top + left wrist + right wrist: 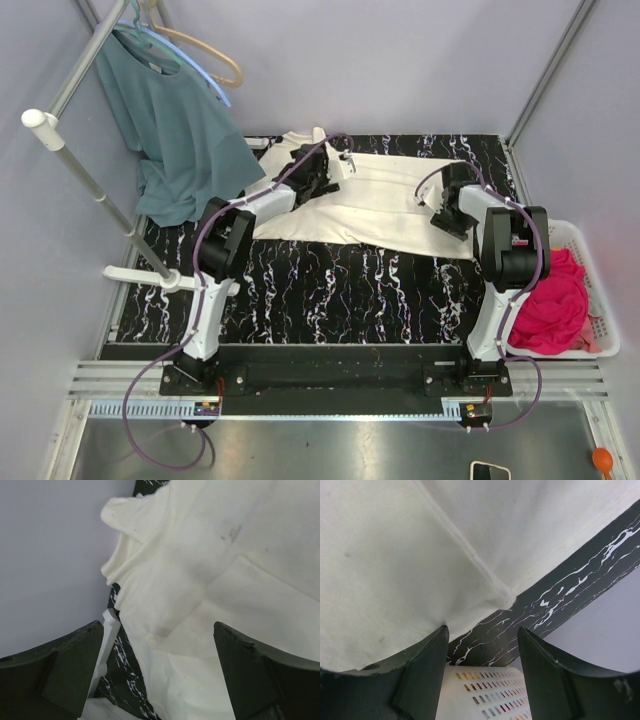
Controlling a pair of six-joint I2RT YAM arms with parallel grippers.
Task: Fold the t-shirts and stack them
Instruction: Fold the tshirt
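Black marbled table (pixel 330 290) fills the middle, grey walls all round, and the cream t-shirt (pixel 380 205) lies spread across its far half, both arms reaching out over it. The left gripper (pixel 318 170) hangs over the shirt's left end by the collar, jaws wide apart, rumpled cloth showing between them in the wrist view. The right gripper (pixel 447 205) sits over the shirt's right end, jaws apart too, and a hemmed corner of cloth lies just ahead of one finger (pixel 427 667). Off to the right, the pink t-shirt (pixel 555 305) is heaped in a white basket (pixel 600 330). At far left, a teal shirt (pixel 180 130) hangs on a rack (pixel 85 170).
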